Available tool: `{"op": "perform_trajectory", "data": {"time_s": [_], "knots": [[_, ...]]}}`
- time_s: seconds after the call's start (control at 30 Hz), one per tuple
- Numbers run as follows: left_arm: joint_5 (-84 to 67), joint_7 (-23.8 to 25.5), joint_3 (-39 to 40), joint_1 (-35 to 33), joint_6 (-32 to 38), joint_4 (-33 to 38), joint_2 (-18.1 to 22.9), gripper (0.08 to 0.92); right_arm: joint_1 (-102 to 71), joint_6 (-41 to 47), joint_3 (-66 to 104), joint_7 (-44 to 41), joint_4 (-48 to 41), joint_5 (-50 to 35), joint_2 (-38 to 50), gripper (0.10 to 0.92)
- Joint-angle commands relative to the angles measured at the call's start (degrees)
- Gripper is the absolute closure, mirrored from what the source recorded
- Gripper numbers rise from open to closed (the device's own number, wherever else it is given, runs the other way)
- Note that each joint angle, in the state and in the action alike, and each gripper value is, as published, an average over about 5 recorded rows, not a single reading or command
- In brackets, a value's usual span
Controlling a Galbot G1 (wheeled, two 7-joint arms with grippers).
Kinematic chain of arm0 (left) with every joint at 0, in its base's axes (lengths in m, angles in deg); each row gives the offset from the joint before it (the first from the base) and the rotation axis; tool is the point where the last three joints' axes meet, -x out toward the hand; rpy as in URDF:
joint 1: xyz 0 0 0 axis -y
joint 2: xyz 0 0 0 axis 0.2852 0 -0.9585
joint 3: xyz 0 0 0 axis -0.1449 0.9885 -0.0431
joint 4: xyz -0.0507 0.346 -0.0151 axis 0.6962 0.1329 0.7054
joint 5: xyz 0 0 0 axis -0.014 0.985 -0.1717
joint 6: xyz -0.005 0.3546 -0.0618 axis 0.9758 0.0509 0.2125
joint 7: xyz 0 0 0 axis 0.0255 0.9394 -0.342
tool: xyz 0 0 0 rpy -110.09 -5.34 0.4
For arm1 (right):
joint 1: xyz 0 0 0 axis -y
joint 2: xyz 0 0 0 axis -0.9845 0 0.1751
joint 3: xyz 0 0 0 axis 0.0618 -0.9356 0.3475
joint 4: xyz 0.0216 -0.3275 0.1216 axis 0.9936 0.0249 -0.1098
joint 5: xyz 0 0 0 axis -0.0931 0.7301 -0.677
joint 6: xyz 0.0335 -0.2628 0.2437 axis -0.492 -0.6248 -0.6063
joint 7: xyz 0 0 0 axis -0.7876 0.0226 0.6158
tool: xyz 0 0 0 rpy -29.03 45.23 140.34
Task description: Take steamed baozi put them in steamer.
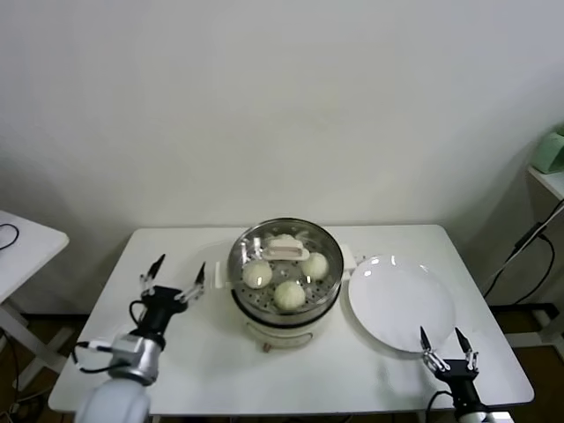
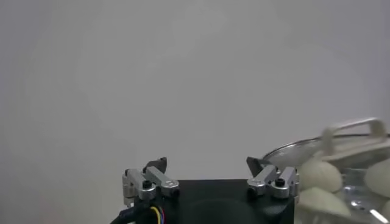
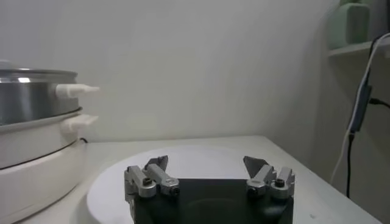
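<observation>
The steamer (image 1: 280,331) stands mid-table, a shiny steel pot on a cream base. Four baozi lie on its perforated tray: one on the left (image 1: 257,274), one at the front (image 1: 289,295), one on the right (image 1: 315,265), one at the back. My left gripper (image 1: 176,280) hovers open and empty just left of the steamer. In the left wrist view that gripper (image 2: 206,164) has the baozi (image 2: 321,174) off to one side. My right gripper (image 1: 448,346) stands open and empty at the near edge of the white plate (image 1: 401,300). The right wrist view shows this gripper (image 3: 206,162) over the plate (image 3: 183,159), with the steamer (image 3: 30,103) to the left.
A round glass lid (image 1: 280,240) with a cream handle sits over the steamer, also seen in the left wrist view as the lid (image 2: 341,143). The white table (image 1: 176,352) ends close behind my right gripper. A black cable (image 1: 515,251) hangs at the right.
</observation>
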Motion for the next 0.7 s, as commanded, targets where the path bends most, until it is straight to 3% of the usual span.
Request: {"op": "perform_trajectory", "data": {"time_s": [0.03,0.33,0.7], "knots": [[-17.4,7.8,-13.9,-5.5,16.9,-15.3,1.3,0.177,-0.6,0.6,0.2,-0.9,1.1,1.4,0.6,0.203],[-13.6,7.8,-13.3,-6.6,21.4,-22.1,1.8,0.177,-0.7,0.3,0.2,-1.1,1.0,1.3,0.8,0.203],[-11.6,7.1,-12.5,-8.9,22.3,-21.2,2.8,0.177,-0.8,0.0,0.0,-1.7,0.9,0.8,1.2,0.203]]}}
